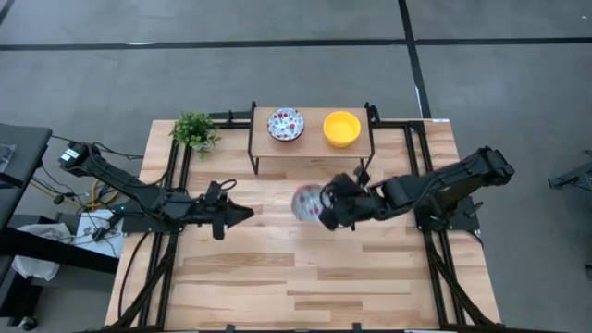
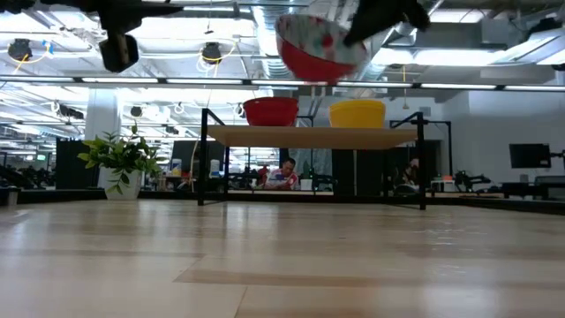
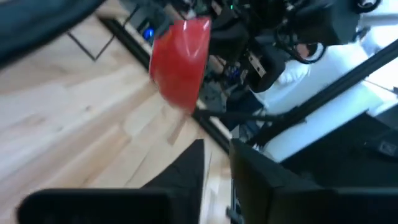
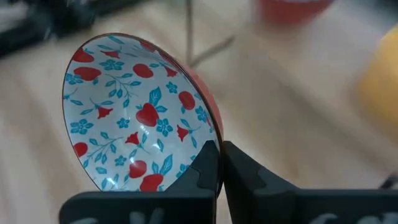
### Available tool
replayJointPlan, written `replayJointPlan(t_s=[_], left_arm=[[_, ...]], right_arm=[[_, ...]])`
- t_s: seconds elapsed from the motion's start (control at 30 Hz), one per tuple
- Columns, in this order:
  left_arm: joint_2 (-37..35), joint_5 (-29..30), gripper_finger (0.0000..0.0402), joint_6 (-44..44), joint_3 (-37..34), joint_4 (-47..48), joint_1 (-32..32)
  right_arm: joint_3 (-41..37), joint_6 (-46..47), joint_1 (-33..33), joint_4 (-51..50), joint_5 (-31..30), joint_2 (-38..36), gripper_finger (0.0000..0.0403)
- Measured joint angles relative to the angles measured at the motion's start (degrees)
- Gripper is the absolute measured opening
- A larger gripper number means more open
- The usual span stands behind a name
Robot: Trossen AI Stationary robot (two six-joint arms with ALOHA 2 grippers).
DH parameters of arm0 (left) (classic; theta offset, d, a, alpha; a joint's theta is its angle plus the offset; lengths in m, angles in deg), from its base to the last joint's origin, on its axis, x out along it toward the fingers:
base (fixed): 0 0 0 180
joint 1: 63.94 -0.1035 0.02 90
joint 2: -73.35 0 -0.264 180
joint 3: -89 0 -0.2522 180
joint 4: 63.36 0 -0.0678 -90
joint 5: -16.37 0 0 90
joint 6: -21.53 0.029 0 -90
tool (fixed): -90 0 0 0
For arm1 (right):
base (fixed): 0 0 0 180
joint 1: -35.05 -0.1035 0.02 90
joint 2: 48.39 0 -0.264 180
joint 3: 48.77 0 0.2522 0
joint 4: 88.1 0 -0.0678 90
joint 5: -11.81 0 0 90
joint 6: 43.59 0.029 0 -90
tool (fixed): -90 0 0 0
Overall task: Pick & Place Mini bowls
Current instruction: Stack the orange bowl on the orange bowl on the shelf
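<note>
Three mini bowls show. A floral bowl, white inside with red and blue flowers and red outside (image 1: 286, 124), and a plain yellow bowl (image 1: 341, 129) stand on a small raised shelf (image 1: 313, 148) at the table's far side. My right gripper (image 1: 322, 211) is shut on a second floral bowl (image 1: 306, 203), held in the air in front of the shelf, high in the low view (image 2: 316, 46). My left gripper (image 1: 242, 214) waits slightly open to the left of that bowl, touching nothing. The left wrist view shows the held bowl's red outside (image 3: 180, 62). My right gripper pinches the floral bowl's rim (image 4: 213, 138) between its two fingers, one finger (image 4: 204, 167) on the patterned inside and the other on the red outside. The fingers come slanting down from the table's right. The bowl is lifted clear and tilted.
A small green potted plant (image 1: 194, 130) stands at the table's far left corner, beside the shelf. The shelf's dark metal legs (image 2: 205, 157) rise from the tabletop. Bare wooden table (image 1: 305, 277) spreads toward the near edge. People sit in the room beyond (image 2: 284, 174).
</note>
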Motion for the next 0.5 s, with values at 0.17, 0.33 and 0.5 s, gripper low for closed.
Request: replayJointPlan(t_s=[0.17, 0.33, 0.5], left_arm=[[3.51, 2.84, 0.0120, 6.28, 0.00, -9.18, -0.15], [8.69, 9.20, 0.0145, 19.03, 0.00, -24.42, -0.17], [14.23, 11.47, 0.0146, 30.19, 0.19, -39.06, -2.96]], right_arm=[[4.55, -6.66, 0.28, 1.94, -12.00, 0.00, 0.0000], [5.92, -15.27, 0.30, 9.52, -20.36, -0.02, 0.0000], [5.95, -28.99, 0.28, 23.02, -24.29, 0.18, 0.0000]])
